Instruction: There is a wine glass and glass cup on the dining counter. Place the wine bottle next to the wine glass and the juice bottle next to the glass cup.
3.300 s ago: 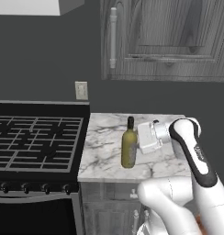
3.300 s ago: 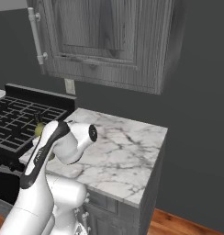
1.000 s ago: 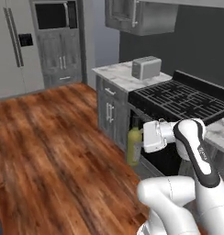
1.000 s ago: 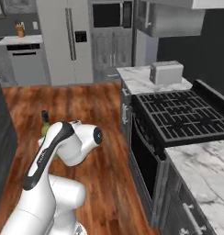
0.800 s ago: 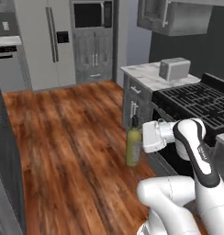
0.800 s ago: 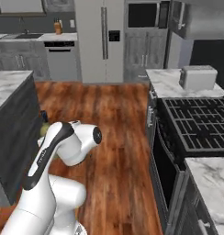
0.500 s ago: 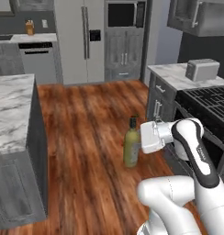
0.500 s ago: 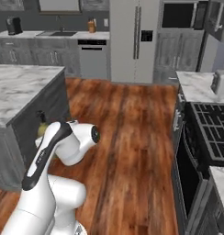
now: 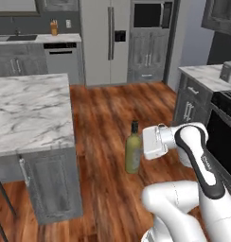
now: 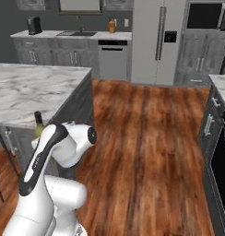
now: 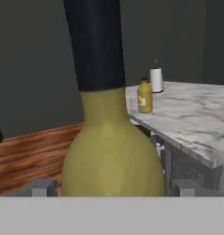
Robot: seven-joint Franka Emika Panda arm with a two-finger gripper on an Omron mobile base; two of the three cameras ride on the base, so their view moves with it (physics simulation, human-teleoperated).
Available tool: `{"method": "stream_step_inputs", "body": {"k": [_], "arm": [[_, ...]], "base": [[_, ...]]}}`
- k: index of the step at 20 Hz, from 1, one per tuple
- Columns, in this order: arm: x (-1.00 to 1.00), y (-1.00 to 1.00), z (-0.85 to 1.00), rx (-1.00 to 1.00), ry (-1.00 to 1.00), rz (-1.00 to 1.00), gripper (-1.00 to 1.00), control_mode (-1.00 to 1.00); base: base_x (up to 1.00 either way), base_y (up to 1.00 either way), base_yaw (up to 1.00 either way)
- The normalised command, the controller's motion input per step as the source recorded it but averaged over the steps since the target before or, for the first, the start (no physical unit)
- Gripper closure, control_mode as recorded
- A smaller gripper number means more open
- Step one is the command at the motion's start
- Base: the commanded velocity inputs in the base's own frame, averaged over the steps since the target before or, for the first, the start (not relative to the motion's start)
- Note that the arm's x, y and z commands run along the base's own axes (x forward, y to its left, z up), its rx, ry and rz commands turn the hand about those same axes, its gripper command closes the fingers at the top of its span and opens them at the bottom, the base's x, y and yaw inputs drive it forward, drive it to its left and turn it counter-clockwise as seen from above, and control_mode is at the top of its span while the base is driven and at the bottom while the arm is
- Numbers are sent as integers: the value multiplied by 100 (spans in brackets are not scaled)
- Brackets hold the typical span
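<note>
Tool [image 9: 145, 150]: pinching wine bottle [image 9: 133, 151], upright.
Table [image 9: 30, 111]: left of bottle, near.
Juice bottle [image 11: 144, 96]: on table edge.

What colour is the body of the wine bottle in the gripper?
Olive-yellow, with a dark neck; the wine bottle shows best in the hand view, close up.

Olive-yellow wine bottle [image 9: 133, 153], dark cap; white grey-veined dining counter [image 9: 27, 111].

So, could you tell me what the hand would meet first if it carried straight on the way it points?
The hand already holds the wine bottle. Beyond it, probably the dining counter near the juice bottle, though depth is unclear.
</note>
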Motion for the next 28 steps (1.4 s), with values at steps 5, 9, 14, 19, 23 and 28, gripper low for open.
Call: {"method": "stream_step_inputs", "body": {"k": [5, 9, 14, 19, 23, 28], "arm": [[0, 0, 0, 0, 0, 0, 100, 100], [0, 0, 0, 0, 0, 0, 100, 100], [0, 0, 0, 0, 0, 0, 100, 100], [0, 0, 0, 0, 0, 0, 100, 100], [0, 0, 0, 0, 0, 0, 100, 100], [0, 0, 0, 0, 0, 0, 100, 100]], "base": [[34, 87, 4], [31, 87, 6], [34, 86, 5], [37, 88, 2], [32, 92, 0], [15, 93, 0]]}}
